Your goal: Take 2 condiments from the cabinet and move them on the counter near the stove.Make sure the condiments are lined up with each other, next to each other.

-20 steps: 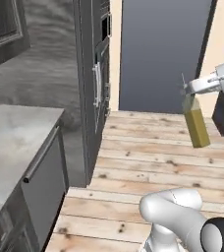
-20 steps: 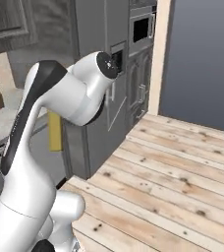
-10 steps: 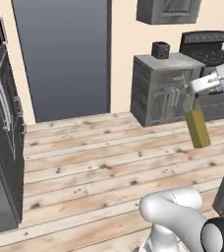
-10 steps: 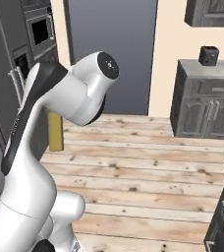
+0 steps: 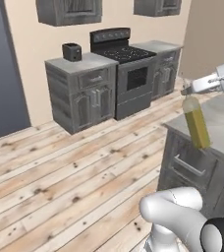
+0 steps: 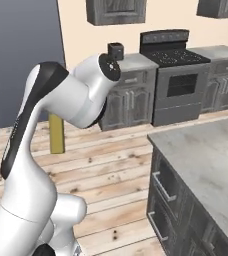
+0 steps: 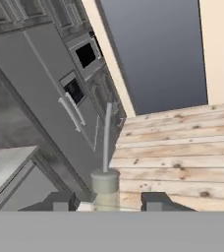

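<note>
Where hand (image 5: pixel 186 91) grips, olive-yellow bottle (image 5: pixel 196 124) below

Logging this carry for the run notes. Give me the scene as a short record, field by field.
held item: olive-yellow bottle, hanging from the gripper by its neck, nozzle up
gripper: shut on the bottle, fingers either side of the neck
bottle position: in the air, over the wooden floor
stove: across the wooden floor, against the far wall
counter near stove: holds a small dark box
wall cabinet: door closed
red bottle: not seen
</note>
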